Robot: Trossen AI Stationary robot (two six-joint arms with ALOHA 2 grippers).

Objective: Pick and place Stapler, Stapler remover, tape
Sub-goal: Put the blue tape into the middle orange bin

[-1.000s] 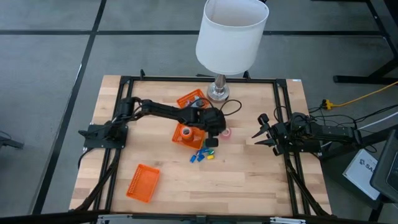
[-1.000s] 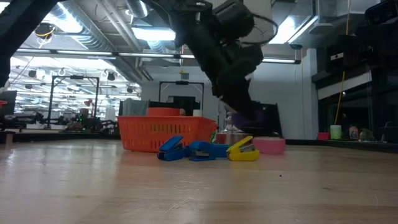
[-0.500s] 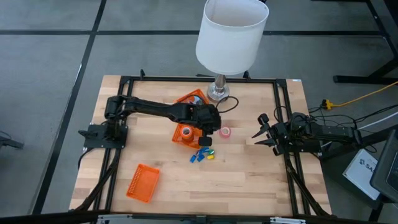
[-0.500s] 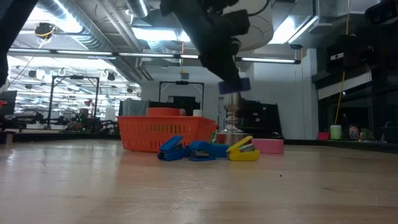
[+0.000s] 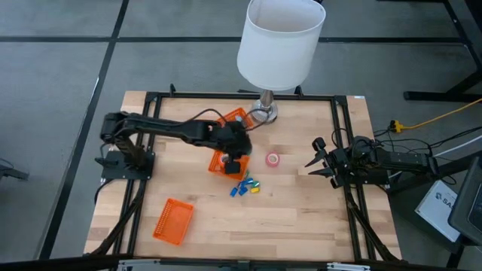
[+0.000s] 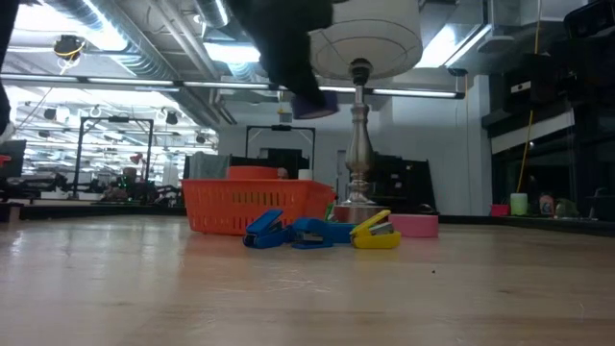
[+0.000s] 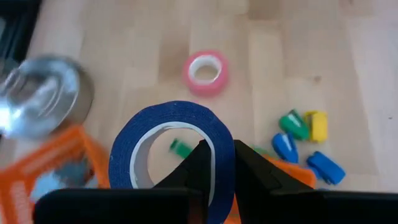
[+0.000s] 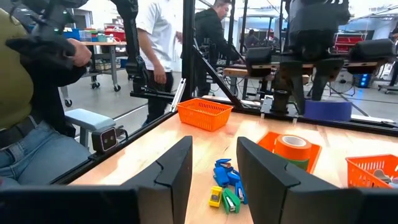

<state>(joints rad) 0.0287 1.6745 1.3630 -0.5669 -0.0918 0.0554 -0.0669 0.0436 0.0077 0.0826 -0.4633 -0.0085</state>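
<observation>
My left gripper is shut on a blue tape roll, held in the air above a small orange basket. The same blue tape roll shows high up in the low view. An orange tape roll stands in that basket. A pink tape roll lies flat on the table to its right. Small blue, green and yellow pieces lie just nearer; which are staplers and which stapler removers I cannot tell. My right gripper waits open at the table's right edge. My left gripper pinches the wall of the blue roll, with one finger inside the hollow and the other finger outside. The fingers slant down from the table's left. The roll is lifted clear of the table and the basket, its hollow facing the wrist camera.
A lamp with a white shade stands on a metal base at the far middle. A second orange basket sits beside that base, a third orange basket near the table's front left. Black frame rails border the table.
My left gripper has risen and drawn back toward the table's left, from beside the pink roll to above the small orange basket, carrying the blue roll up with it. The fingers have stayed shut on the roll.
</observation>
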